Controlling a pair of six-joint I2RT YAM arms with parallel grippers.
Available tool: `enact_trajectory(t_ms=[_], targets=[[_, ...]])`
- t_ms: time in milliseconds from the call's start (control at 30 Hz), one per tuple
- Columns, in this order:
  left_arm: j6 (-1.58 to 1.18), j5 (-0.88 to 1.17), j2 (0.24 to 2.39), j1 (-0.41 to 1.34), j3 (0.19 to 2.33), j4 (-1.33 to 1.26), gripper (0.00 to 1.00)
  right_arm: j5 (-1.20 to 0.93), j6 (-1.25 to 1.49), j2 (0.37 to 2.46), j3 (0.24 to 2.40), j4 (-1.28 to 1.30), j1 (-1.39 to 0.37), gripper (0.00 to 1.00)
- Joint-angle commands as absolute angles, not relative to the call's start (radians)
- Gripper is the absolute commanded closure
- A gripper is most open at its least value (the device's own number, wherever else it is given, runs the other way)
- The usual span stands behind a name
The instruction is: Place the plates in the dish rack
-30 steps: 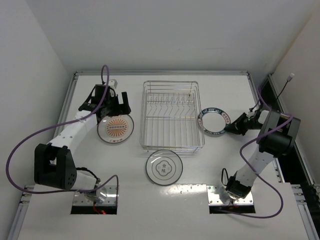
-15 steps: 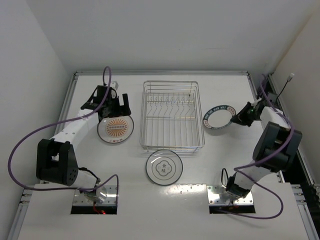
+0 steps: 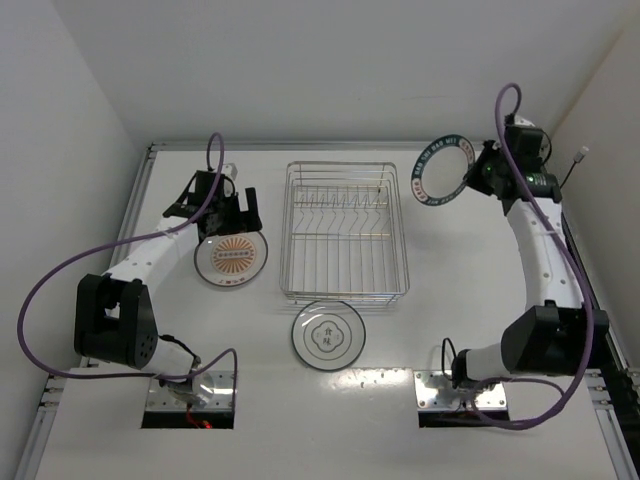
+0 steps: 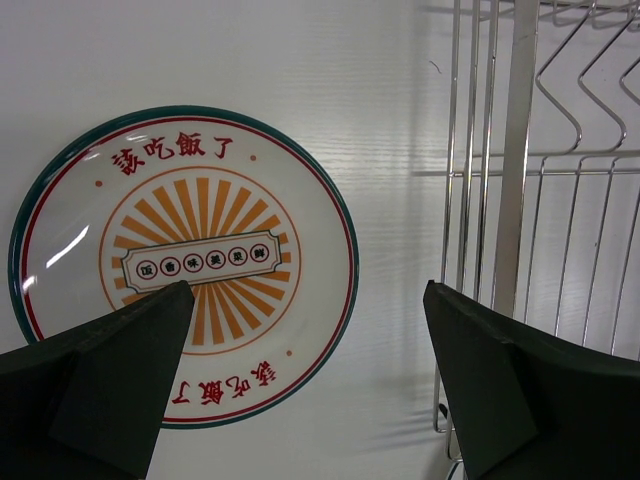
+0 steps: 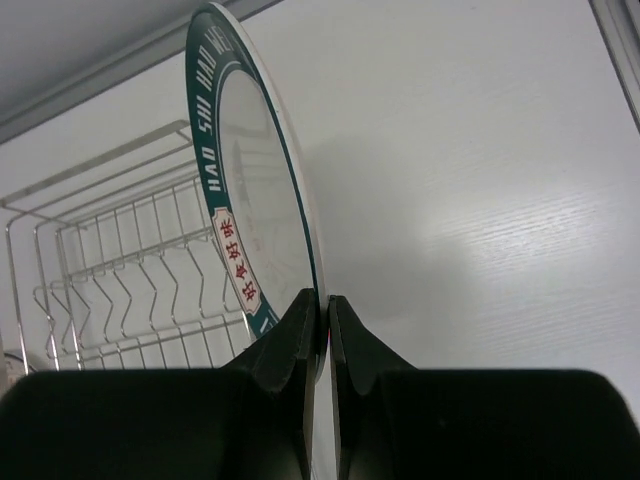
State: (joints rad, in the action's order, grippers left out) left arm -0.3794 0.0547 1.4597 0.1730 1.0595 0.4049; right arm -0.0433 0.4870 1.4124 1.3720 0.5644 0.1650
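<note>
Lifts teal plate (image 3: 441,170) off the table (image 3: 450,300) since a second ago and swings it from 3 o'clock of the rack (image 3: 345,294) up to 1 o'clock, beyond the far right corner. Turns it from flat to on edge along the way. Pinches its rim in the right gripper (image 3: 472,172), fingers clenched on the edge, plate face toward the rack.

Puts the first plate in hand and upright, which looks right for the dividers. Shows no plate in the rack yet.

Stretches right arm long and far from its base, wrist high, plate held well above the table.

Holds left gripper (image 3: 233,218) spread wide above the sunburst plate (image 3: 232,257) at 9 o'clock of the rack, much as a second ago. Hangs one finger over the plate's near part, the other toward the rack's side wire, gripping nothing.

Leaves white plate (image 3: 328,335) flat at 6 o'clock, just beside the rack's near rim.

Probably calls next for carrying the teal plate toward 9 o'clock over a divider slot and lowering it edge first.
</note>
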Motion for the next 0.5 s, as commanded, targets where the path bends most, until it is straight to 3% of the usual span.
enact_trajectory(t_ms=[0, 233, 467], targets=[[-0.393, 0.046, 1.457, 0.166, 1.101, 0.397, 0.0, 0.115, 0.448, 1.442, 1.451, 0.59, 0.063, 1.0], [-0.393, 0.046, 1.457, 0.166, 1.101, 0.397, 0.0, 0.273, 0.448, 1.525, 1.508, 0.603, -0.159, 1.0], [-0.393, 0.055, 1.457, 0.166, 1.101, 0.397, 0.0, 0.48, 0.43, 1.686, 1.666, 0.752, -0.251, 1.0]])
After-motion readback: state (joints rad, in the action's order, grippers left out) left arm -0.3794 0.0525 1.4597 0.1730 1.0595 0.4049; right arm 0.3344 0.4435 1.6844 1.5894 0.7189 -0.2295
